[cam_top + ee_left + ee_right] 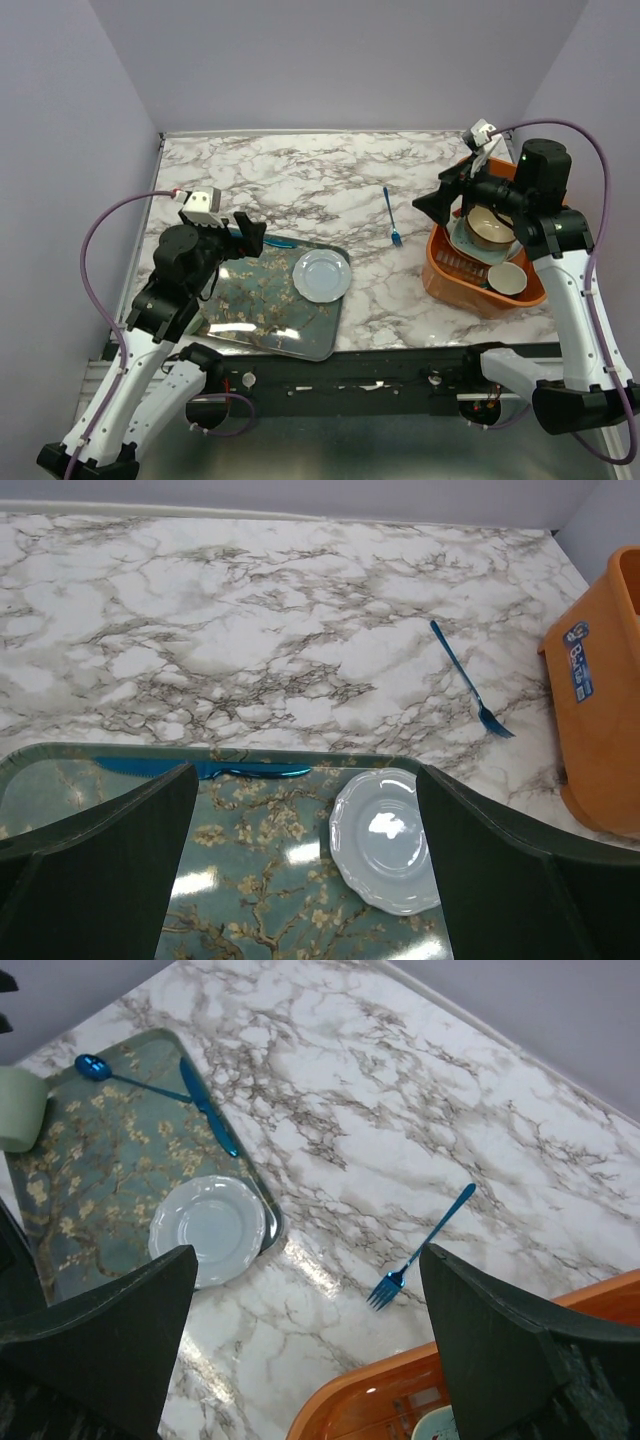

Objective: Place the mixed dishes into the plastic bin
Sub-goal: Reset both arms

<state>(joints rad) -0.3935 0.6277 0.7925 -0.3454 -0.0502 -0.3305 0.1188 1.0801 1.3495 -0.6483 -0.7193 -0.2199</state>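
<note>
One pale plate (385, 840), ahead of left gripper (305, 780)

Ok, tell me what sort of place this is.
Likely a robot test booth, not a kitchen: plain lilac walls box in a marble-patterned table holding an orange bin of dishes and a floral tray.

Pale lavender walls (330, 60), veined marble table (300, 180)
</note>
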